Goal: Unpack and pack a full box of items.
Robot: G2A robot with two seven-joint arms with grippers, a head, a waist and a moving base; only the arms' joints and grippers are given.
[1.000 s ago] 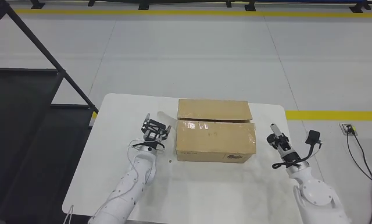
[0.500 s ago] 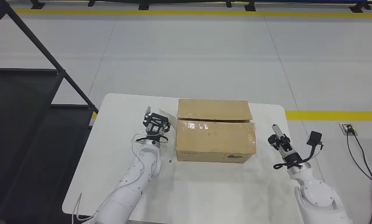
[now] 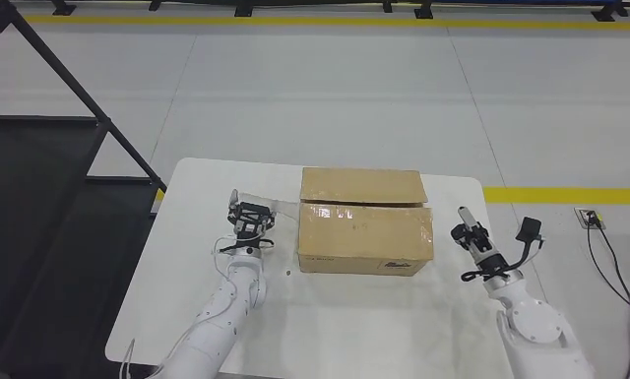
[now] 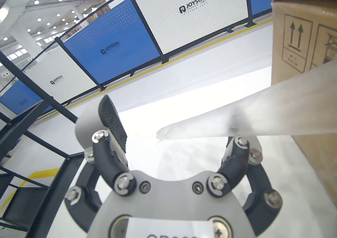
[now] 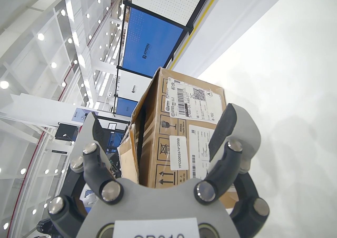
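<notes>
Peeling the sealing tape looks like the step in hand. The box sits in the middle of the table with its top flaps down, and a pale strip of tape runs from the middle of its left side out to your left gripper. That gripper's jaws stand wide apart and clamp nothing. In the left wrist view the strip lies across one finger, and you cannot tell whether it is stuck there or only resting.

Close on the strip near its free end before you pull. Then draw it low and along its own length, away from the box, so it comes off whole and does not tear or lift the box.

Your right gripper hovers just beside the box's right end, jaws wide apart and empty. It is well placed to steady the box, and a flap at that end looks slightly ajar.

For room, you have tabletop between the box and the table's left edge. A black frame stands beyond that edge, so stop the pull short of it. The near side of the table likely gives the widest sweep.
</notes>
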